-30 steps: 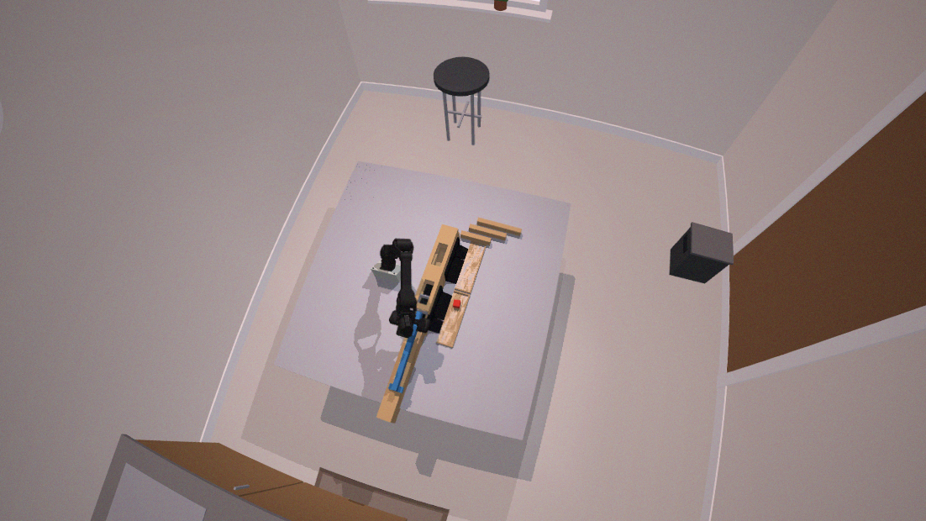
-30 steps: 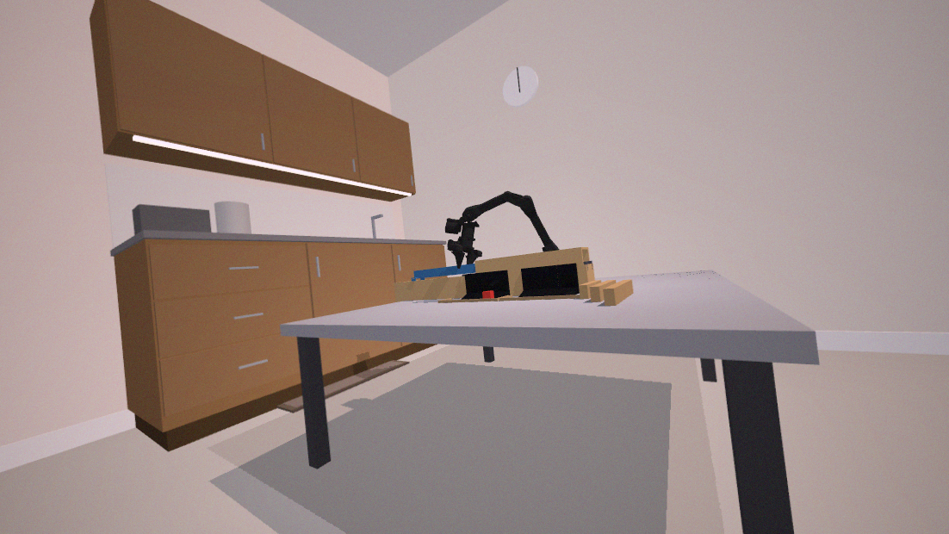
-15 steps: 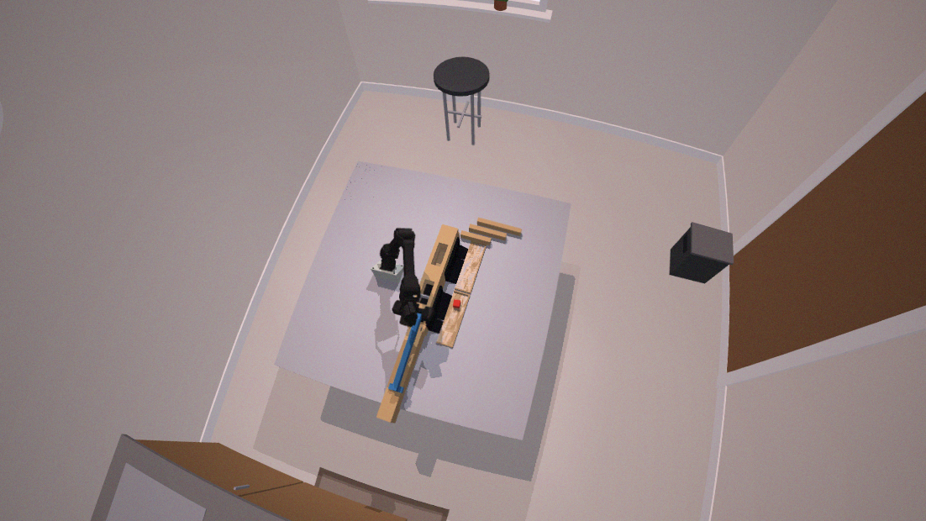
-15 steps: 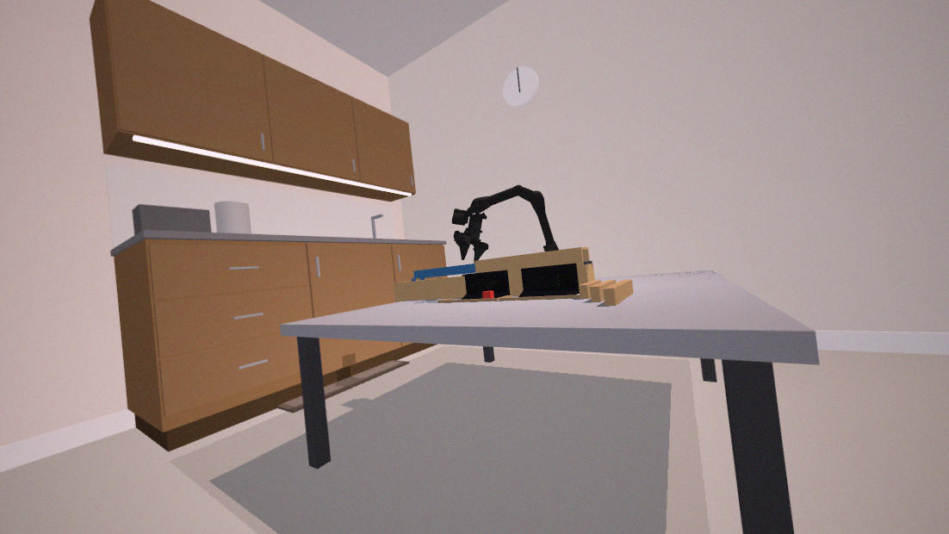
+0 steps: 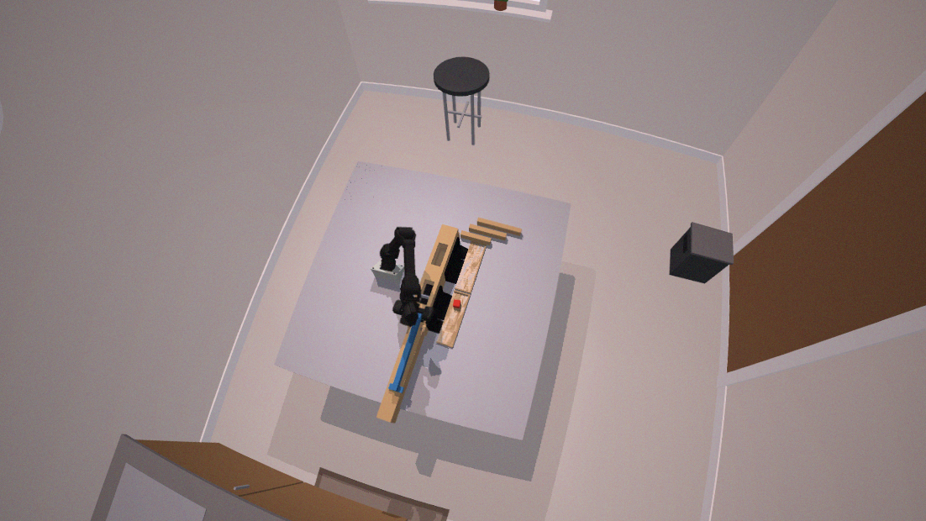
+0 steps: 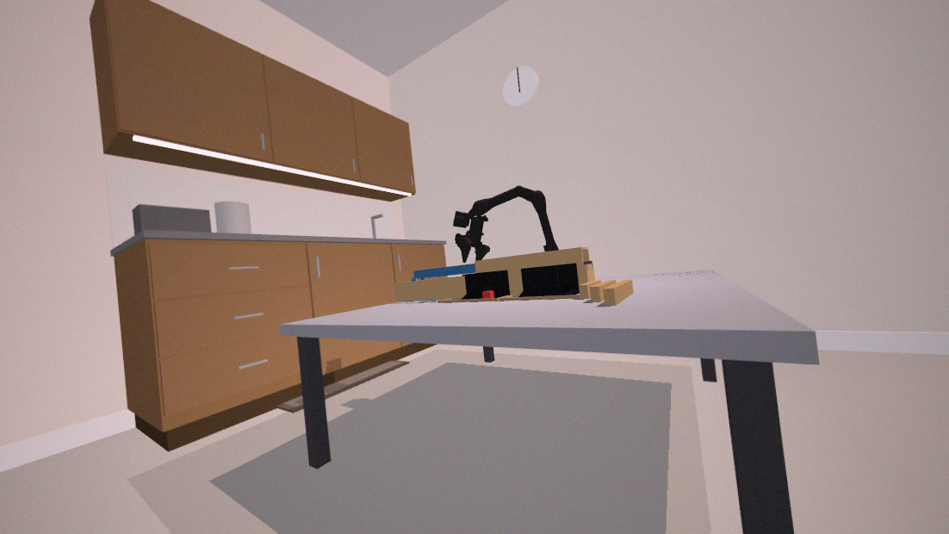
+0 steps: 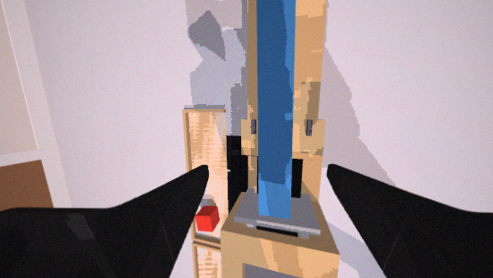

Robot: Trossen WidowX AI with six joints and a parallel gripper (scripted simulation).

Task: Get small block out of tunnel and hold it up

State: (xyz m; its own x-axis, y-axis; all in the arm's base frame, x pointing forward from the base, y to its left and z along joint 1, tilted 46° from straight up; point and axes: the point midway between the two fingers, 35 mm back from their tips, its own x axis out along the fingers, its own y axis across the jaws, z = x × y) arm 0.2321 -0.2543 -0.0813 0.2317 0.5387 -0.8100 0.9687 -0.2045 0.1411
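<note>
my claw (image 5: 416, 313) (image 6: 474, 256) (image 7: 266, 169) is hanging wide around nothing, probably lining up with the blue handle (image 5: 406, 355) (image 6: 443, 270) (image 7: 275, 99), while the red block (image 5: 457, 303) (image 6: 488, 294) (image 7: 207, 219) is sitting lower left in the wrist view

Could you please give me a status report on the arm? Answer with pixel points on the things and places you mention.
Gripper (image 5: 418, 313) (image 6: 474, 257) (image 7: 266, 169) open, empty. Red block (image 5: 457, 303) (image 6: 488, 294) (image 7: 207, 219) out on wooden tray (image 5: 448, 339) (image 7: 185, 148), unheld. Tunnel housing (image 5: 449, 231) (image 6: 515, 284) (image 7: 280, 247) beside it.
</note>
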